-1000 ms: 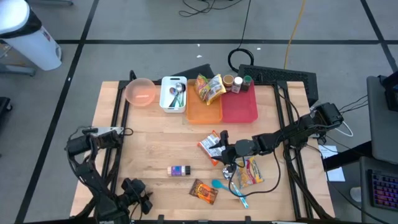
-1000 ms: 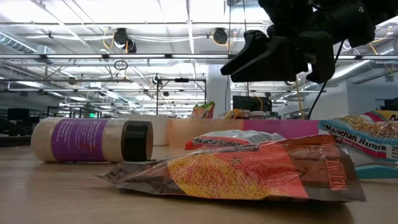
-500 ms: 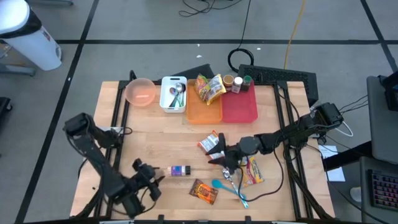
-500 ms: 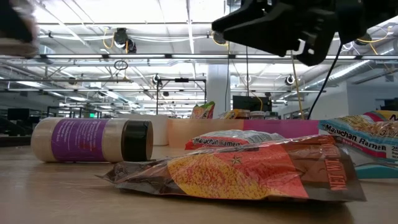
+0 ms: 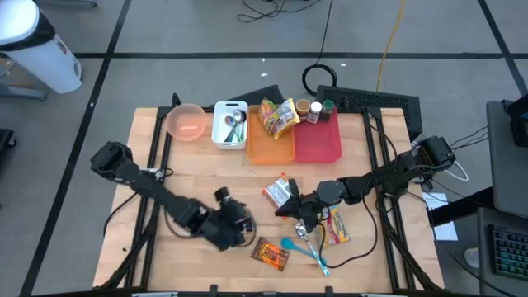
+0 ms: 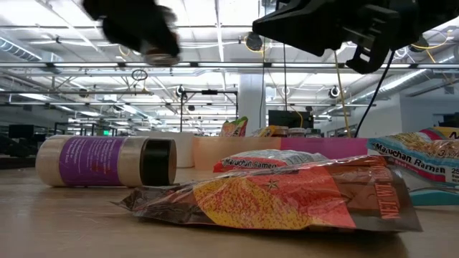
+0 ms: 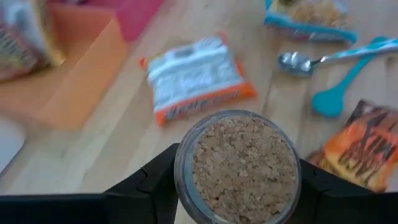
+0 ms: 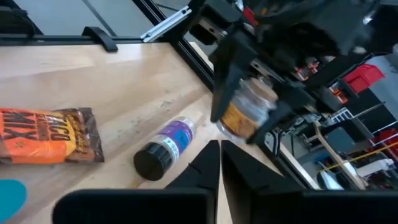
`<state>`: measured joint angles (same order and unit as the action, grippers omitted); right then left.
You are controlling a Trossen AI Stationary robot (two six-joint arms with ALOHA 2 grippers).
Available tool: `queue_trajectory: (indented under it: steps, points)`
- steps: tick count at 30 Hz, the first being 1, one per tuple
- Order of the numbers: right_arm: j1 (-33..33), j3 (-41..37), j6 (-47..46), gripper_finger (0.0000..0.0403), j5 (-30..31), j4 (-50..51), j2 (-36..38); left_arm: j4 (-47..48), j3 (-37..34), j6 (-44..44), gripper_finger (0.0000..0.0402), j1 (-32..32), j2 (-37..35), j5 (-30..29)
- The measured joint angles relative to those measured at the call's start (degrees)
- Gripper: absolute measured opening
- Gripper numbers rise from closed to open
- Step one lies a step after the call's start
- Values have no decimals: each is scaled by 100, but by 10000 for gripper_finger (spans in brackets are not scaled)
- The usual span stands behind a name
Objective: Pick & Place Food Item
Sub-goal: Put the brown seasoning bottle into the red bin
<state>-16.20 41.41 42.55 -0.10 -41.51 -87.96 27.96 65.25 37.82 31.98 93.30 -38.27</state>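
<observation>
Reading the overhead view as a clock with twelve at the far edge, your left gripper [image 5: 234, 224] is hanging over the wooden table [image 5: 198, 177] at about seven o'clock. Its fingers [image 7: 157, 184] are gripping a round glass jar with a cork lid and a yellow-orange label [image 7: 236, 165]. From the low view, the jar is being carried well above the table, clear of everything on it.

A small bottle with a purple label and a black cap [image 8: 163, 149] is lying on its side on the table beneath that gripper.

Your right gripper [image 5: 300, 216] is hovering at about five o'clock with its fingers [image 8: 208, 167] pressed together on nothing. Under and beside it a white-and-orange ramen packet [image 5: 280, 191] is lying at about four o'clock, and a yellow-and-blue ramen packet [image 5: 334, 228] is lying just outside it. A metal spoon [image 7: 297, 61] and a teal plastic spoon [image 5: 302, 251] are lying between the packets and the near edge. A crinkled brown-and-orange snack bag [image 5: 270, 253] is lying flat at six o'clock, near the teal spoon.

Along the far edge, from eleven to one o'clock, these are sitting in a row:
- a pink bowl [image 5: 186, 122]
- a white rectangular tub holding cutlery [image 5: 219, 125]
- an orange tray [image 5: 271, 148]
- a red tray [image 5: 318, 142]
</observation>
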Motion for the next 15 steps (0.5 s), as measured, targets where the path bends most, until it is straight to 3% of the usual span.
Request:
queue_trajectory:
  steps: [6, 10, 15]
  points:
    - [-38, 0, -123, 2, 27, 62, 0, -1094, 0, -1337, 198, -623, 0, 964]
    - [-27, 0, -176, 1, 35, 58, 0, -1471, 0, -1649, 198, -835, 0, 1437]
    - [-25, 0, -162, 1, 39, 6, 0, -1730, 2, -1823, 198, -951, 0, 1628]
